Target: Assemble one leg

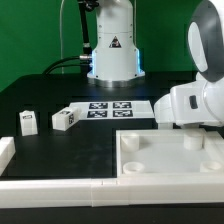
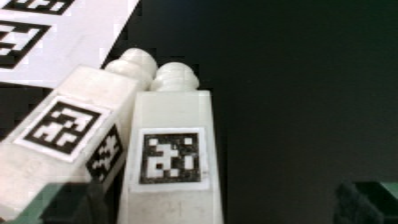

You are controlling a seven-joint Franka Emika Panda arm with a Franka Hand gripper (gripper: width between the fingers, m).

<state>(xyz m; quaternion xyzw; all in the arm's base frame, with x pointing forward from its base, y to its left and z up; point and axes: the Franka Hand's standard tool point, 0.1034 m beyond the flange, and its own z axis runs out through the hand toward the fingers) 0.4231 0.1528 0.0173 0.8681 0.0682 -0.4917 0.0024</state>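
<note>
In the wrist view two white legs lie side by side, touching, each with a black-and-white tag on its upper face: one leg (image 2: 169, 150) in the middle and a second leg (image 2: 80, 125) angled against it. My gripper (image 2: 214, 205) hangs over them, open. Its two dark fingertips (image 2: 365, 200) stand far apart, and the near end of the middle leg lies between them, close to one finger and well away from the other. In the exterior view the arm's white wrist housing (image 1: 192, 100) hides the gripper and these two legs.
Two more small white tagged blocks (image 1: 28, 122) (image 1: 64, 119) stand on the black table at the exterior view's left. The marker board (image 1: 108, 108) lies mid-table and also shows in the wrist view (image 2: 45, 30). A large white tray-like part (image 1: 170, 158) lies front right. A white fence (image 1: 50, 186) runs along the front.
</note>
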